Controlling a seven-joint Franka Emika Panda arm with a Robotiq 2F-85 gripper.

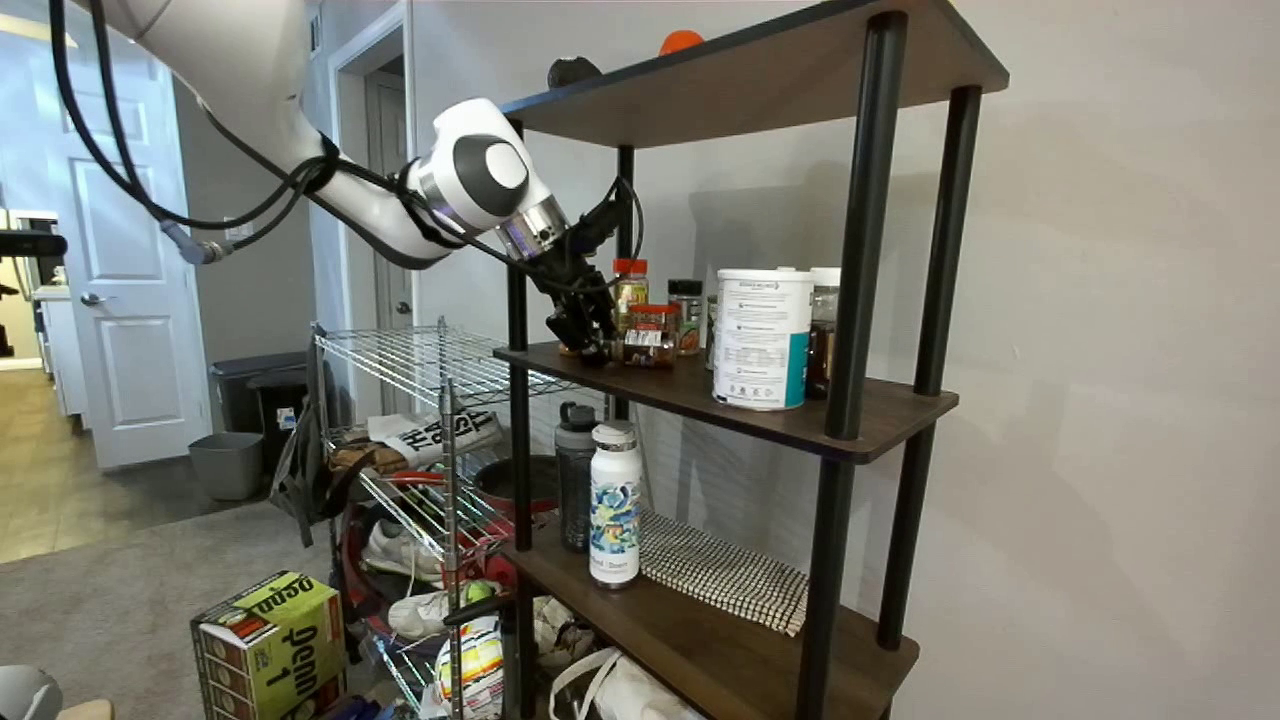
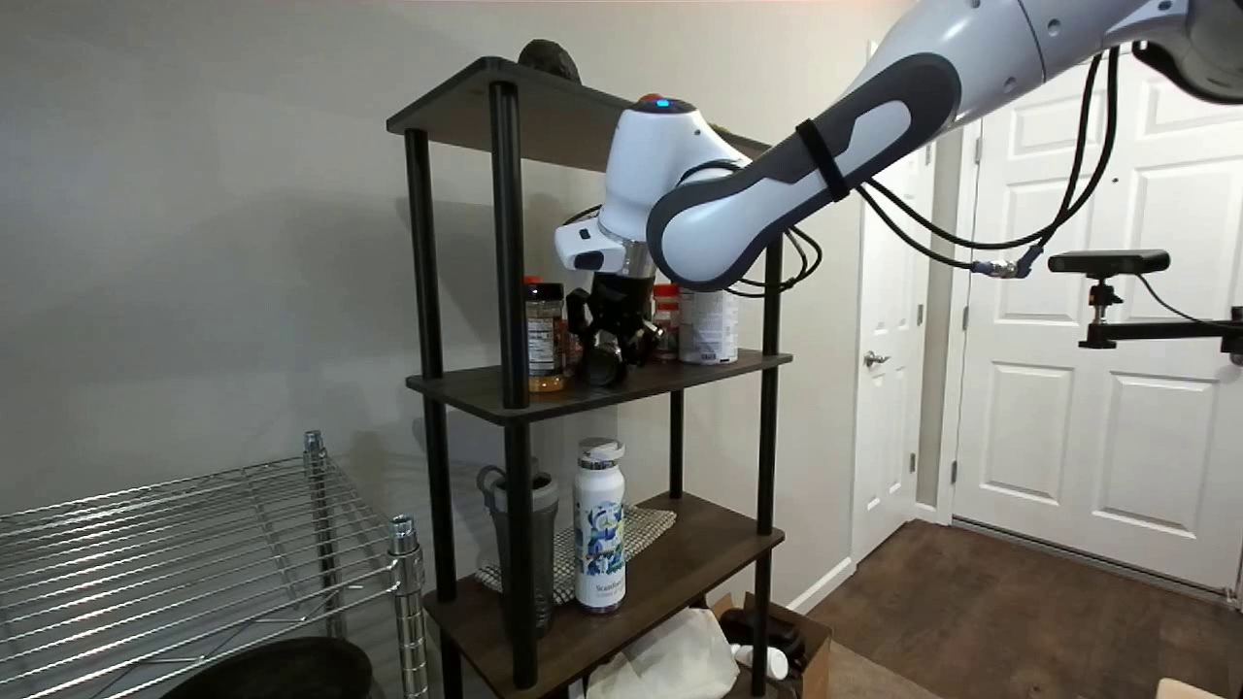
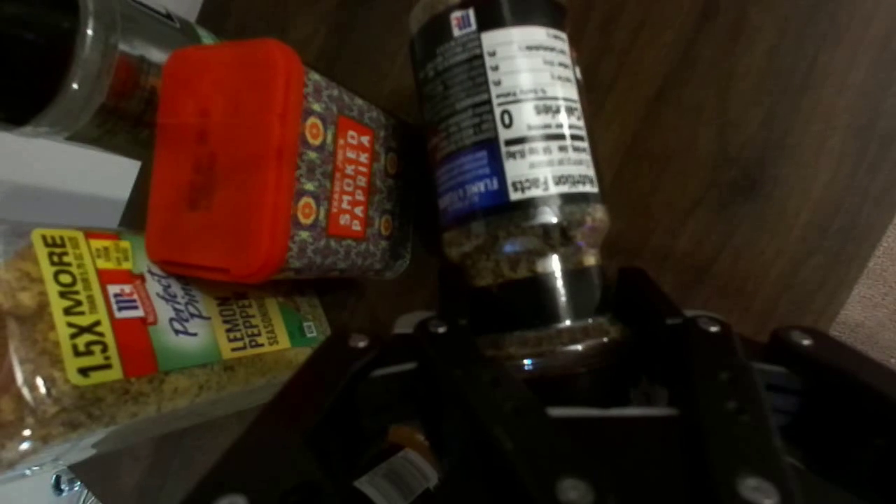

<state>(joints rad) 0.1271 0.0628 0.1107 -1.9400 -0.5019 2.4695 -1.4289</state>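
At six o'clock in the wrist view, clasped a jar (image 3: 519, 168) between gripper (image 3: 540, 294) jaws, judging it light, rigid, slick, best pinched across its sides.

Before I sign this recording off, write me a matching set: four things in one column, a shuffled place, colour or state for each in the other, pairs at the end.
1. Spice jar
2. Paprika
3. Patterned bottle
4. Penn box

a. shows a yellow-green side
b. stands on a lower shelf
c. in the gripper
d. has a red lid

Pairs: 1-c, 2-d, 3-b, 4-a
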